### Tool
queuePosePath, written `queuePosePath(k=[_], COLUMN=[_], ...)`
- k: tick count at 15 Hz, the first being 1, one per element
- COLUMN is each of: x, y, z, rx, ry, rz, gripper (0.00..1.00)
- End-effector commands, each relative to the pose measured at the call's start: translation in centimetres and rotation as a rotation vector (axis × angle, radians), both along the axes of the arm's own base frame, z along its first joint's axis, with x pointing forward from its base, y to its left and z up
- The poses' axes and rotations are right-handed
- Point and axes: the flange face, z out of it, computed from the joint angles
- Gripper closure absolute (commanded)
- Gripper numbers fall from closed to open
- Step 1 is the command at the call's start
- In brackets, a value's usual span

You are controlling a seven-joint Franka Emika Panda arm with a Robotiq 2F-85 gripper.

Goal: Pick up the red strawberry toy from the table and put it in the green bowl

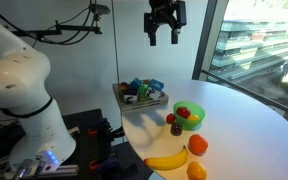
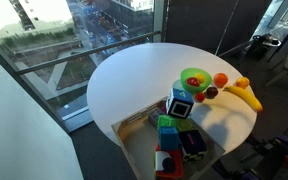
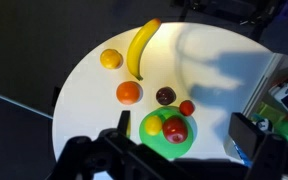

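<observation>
Your hand [image 1: 164, 39] hangs wide open, empty, above the worktop [image 1: 246, 120]; red strawberry toy [image 3: 187, 107] at green bowl's [image 3: 150, 143] 1 o'clock.

red strawberry toy [image 3: 187, 107] on table [image 3: 94, 90] | just beside green bowl [image 3: 169, 150] | banana [image 3: 141, 48] well apart

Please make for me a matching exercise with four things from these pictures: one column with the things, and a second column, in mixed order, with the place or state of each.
Things:
1. banana
2. red strawberry toy
3. green bowl
4. gripper

Place or state:
a. holds a red fruit and a yellow piece
b. high above the table, jaws open
c. on the table just outside the bowl, beside a maroon piece
d. long, yellow, lying near the table's edge

Pairs: 1-d; 2-c; 3-a; 4-b
</observation>
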Motion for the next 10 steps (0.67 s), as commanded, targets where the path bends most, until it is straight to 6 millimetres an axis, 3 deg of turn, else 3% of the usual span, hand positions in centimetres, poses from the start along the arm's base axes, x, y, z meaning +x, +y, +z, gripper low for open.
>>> queuePosePath(k=[1,5,10], x=[0.0,0.0,0.7], y=[0.0,0.0,-0.9], z=[0.1,0.1,-1.6], rx=[0.000,0.000,0.019], ry=[-0.001,-0.002,0.003], rz=[0.000,0.000,-0.028], gripper=[0.00,0.00,0.00])
